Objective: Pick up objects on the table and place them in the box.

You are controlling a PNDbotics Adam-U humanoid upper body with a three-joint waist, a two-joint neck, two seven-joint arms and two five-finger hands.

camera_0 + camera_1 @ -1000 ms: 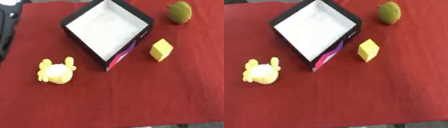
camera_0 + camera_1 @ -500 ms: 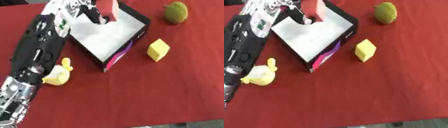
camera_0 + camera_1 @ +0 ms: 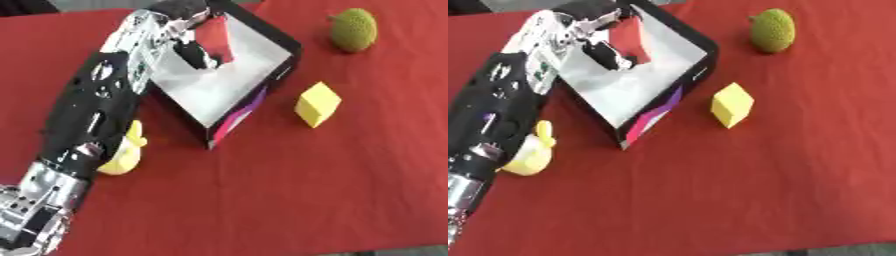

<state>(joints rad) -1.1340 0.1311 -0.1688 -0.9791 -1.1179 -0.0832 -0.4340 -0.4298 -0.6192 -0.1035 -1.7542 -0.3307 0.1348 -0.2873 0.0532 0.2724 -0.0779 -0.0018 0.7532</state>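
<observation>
My left arm reaches in from the lower left, and my left hand (image 3: 179,27) hangs over the open black box (image 3: 262,30) with its white inside, fingers letting go of a red block (image 3: 213,41). A yellow cube (image 3: 317,104) lies on the red cloth just right of the box. At the far right of the table sits a bumpy green fruit (image 3: 353,29). Partly hidden behind my forearm, a yellow toy (image 3: 122,156) lies left of the box. My right hand shows in neither view.
A red cloth (image 3: 289,190) covers the table. Its front edge runs along the bottom right, and a dark shape lies past its far left corner.
One second ago no arm was in view. My left arm came in from the left with the red block and now lets it go in the box. The camera has shifted a little.
</observation>
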